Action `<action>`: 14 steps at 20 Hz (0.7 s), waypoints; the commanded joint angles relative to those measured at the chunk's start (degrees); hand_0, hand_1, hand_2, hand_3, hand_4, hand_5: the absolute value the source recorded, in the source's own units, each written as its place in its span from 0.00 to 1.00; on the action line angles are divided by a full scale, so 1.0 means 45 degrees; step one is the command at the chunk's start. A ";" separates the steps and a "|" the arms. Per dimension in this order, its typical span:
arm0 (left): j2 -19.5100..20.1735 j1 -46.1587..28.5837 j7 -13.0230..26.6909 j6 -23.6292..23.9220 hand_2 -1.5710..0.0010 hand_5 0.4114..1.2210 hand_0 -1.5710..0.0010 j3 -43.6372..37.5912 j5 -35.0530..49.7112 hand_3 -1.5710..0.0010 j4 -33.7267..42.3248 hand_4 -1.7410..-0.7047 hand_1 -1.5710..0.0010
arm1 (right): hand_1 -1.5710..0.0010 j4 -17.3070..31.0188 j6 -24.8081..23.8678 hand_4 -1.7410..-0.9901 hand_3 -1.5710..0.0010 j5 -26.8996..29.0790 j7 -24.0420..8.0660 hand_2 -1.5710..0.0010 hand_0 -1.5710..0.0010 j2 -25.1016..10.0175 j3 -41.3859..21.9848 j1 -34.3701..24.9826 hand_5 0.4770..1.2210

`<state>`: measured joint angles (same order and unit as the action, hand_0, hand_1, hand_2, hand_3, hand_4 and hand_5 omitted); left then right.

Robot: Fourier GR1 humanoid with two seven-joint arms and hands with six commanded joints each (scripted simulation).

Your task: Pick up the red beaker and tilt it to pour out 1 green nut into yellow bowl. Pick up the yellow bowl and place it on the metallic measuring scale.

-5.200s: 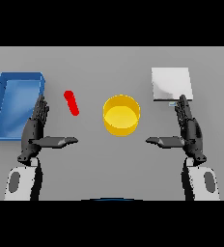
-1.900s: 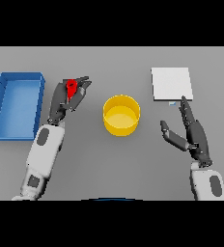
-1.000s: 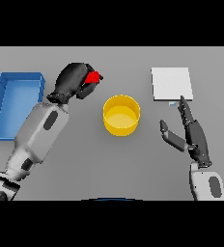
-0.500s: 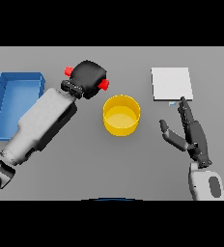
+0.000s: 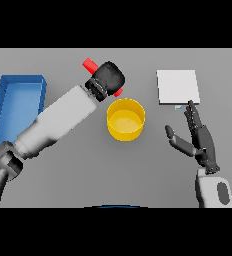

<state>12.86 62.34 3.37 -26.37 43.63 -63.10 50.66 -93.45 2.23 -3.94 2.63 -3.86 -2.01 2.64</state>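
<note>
Although nothing on the table carries writing that can be read, the colours tell the things apart plainly enough. The table is a flat, even grey that fills the view from near edge to far edge, and no walls or other parts of a room show beyond it.

The left hand is raised over the middle of the table, at the end of a white and grey arm that reaches up from the near left corner toward the far centre. Its dark fingers are curled tightly round the red beaker, which lies tilted in the grip: one red end sticks out on the far left side of the fist, and a smaller red bit shows at the near right side, just past the far rim of the yellow bowl. The bowl stands on the table near the centre, just near and right of the fist, and its inside looks plain yellow; whether a green nut lies in it cannot be told.

The metallic measuring scale, a pale square plate, lies far right, apart from the bowl. The right hand is held at the near right with its fingers straight and spread, thumb pointing left, holding nothing, its fingertips just short of the near edge of the scale.

A blue tray sits at the far left.
</note>
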 commanded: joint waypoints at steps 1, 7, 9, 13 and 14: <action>0.0007 0.0176 -0.0194 0.0007 0.00 1.00 0.00 0.0304 -0.0269 0.10 -0.0064 0.01 0.00 | 1.00 -0.0053 -0.0005 0.59 1.00 -0.0079 -0.0010 1.00 1.00 -0.0019 -0.0054 0.0042 0.17; -0.0023 0.0767 -0.0556 0.0015 0.00 1.00 0.00 0.1688 -0.1632 0.03 -0.0262 0.00 0.00 | 1.00 -0.0038 -0.0173 0.60 1.00 -0.0257 -0.0139 1.00 1.00 0.0029 -0.0088 0.0014 0.17; -0.0149 0.1100 -0.0816 -0.0158 0.00 1.00 0.00 0.2245 -0.2107 0.02 -0.0522 0.00 0.00 | 1.00 -0.0124 -0.0193 0.61 1.00 -0.0296 -0.0180 1.00 1.00 -0.0059 -0.0070 -0.0042 0.17; -0.0547 0.1550 -0.1368 -0.0479 0.00 1.00 0.00 0.2977 -0.2660 0.01 -0.0998 0.00 0.00 | 1.00 -0.0102 -0.0200 0.60 1.00 -0.0337 -0.0217 1.00 1.00 -0.0090 -0.0053 0.0147 0.17; -0.0598 0.1660 -0.1411 -0.0512 0.00 1.00 0.00 0.3052 -0.2762 0.01 -0.1115 0.00 0.00 | 1.00 -0.0008 -0.0207 0.61 1.00 -0.0372 -0.0245 1.00 1.00 -0.0090 -0.0058 0.0082 0.17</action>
<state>10.17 69.82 -2.97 -28.72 57.36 -75.56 45.65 -93.49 1.30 -5.62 1.45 -4.26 -2.27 3.00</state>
